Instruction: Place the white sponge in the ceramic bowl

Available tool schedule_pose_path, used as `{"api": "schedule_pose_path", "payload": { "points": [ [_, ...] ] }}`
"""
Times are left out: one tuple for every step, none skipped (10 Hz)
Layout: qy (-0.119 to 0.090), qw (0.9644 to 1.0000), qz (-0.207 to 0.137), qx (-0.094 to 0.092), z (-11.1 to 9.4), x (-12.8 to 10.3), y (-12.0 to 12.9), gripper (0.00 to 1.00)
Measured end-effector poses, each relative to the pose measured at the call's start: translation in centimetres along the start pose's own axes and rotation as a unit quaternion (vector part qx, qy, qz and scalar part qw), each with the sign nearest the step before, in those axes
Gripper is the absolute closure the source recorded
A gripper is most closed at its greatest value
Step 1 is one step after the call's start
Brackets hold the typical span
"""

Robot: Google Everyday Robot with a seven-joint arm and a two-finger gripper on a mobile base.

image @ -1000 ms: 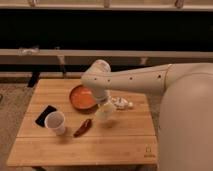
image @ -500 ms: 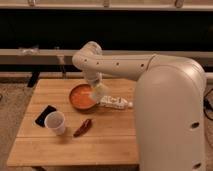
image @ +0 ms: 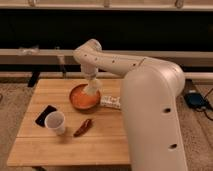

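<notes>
The orange-red ceramic bowl stands on the wooden table, near its far middle. My gripper hangs straight down from the white arm over the bowl's right inner side. A pale off-white block, the white sponge, sits between the gripper's parting fingers just above the bowl's inside. The gripper is opening to let it go. The sponge's lower edge is close to the bowl's glossy floor; I cannot tell whether it touches.
A white packet with dark markings lies right of the bowl. A white cup and a black flat object sit front left. A red chili lies in front of the bowl. My large arm body covers the table's right side.
The arm has swung left from the packet's side to over the bowl, carrying the pale sponge, and the gripper now sits about as high as before, above the bowl's rim.
</notes>
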Motion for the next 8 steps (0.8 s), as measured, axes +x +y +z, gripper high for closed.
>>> {"api": "schedule_pose_path", "payload": {
  "points": [
    [-0.013, 0.9999, -0.002, 0.003, 0.9, -0.5, -0.8, 0.33],
    [-0.026, 0.9996, -0.006, 0.005, 1.7, -0.7, -1.5, 0.24],
    [-0.037, 0.9993, -0.010, 0.006, 2.4, -0.9, -2.0, 0.20],
    [-0.047, 0.9988, -0.017, 0.005, 2.8, -1.6, -2.5, 0.20],
    [-0.060, 0.9977, -0.031, 0.005, 3.2, -3.0, -3.1, 0.20],
    [-0.069, 0.9968, -0.040, 0.004, 3.3, -3.8, -2.9, 0.20],
    [-0.078, 0.9959, -0.045, 0.004, 3.1, -4.3, -2.2, 0.20],
    [-0.086, 0.9951, -0.049, 0.008, 2.5, -4.9, -1.5, 0.20]
  ]
}}
